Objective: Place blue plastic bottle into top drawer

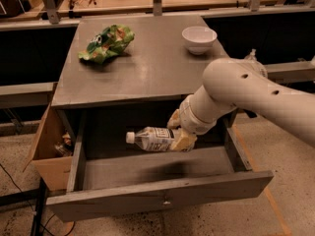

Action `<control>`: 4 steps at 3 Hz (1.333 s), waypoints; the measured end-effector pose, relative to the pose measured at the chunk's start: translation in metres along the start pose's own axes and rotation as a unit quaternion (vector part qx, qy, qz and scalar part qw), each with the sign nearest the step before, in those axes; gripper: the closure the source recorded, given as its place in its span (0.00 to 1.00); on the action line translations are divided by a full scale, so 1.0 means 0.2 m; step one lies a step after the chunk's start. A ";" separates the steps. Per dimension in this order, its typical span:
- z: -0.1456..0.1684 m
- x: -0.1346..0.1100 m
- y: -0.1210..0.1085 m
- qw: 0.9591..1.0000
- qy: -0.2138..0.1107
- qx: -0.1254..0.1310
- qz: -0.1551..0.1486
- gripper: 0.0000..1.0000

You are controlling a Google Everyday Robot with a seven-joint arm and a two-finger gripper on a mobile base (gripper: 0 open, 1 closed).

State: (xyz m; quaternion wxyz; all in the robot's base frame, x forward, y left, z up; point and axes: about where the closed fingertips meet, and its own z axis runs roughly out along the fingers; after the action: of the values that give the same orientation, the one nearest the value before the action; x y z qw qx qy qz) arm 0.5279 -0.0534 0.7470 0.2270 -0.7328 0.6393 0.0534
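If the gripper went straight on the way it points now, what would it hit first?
Likely the floor of the top drawer: the gripper, shut on the blue plastic bottle, angles down into it. Depth is unclear, so a side wall is possible.

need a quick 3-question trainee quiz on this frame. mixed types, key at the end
1. True or false: the bottle lies on the cabinet top.
2. Which way does the bottle's white cap point in the picture? A) right B) left C) straight up
3. Which two things sit on the cabinet top?

Key
1. False. The gripper holds it in shut jaws, lying sideways over the open drawer.
2. B.
3. A crumpled green bag and a white bowl.
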 end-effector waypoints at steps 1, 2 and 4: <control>0.13 0.11 -0.01 0.998 0.055 0.032 -0.004 0.82; 0.22 0.18 -0.02 0.996 0.080 0.027 -0.004 0.58; 0.23 0.21 -0.03 0.996 0.067 -0.051 -0.010 0.04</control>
State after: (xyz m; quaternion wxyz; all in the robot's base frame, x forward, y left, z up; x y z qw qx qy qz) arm 0.5510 -0.0733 0.6915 0.1468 -0.7513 0.6425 0.0343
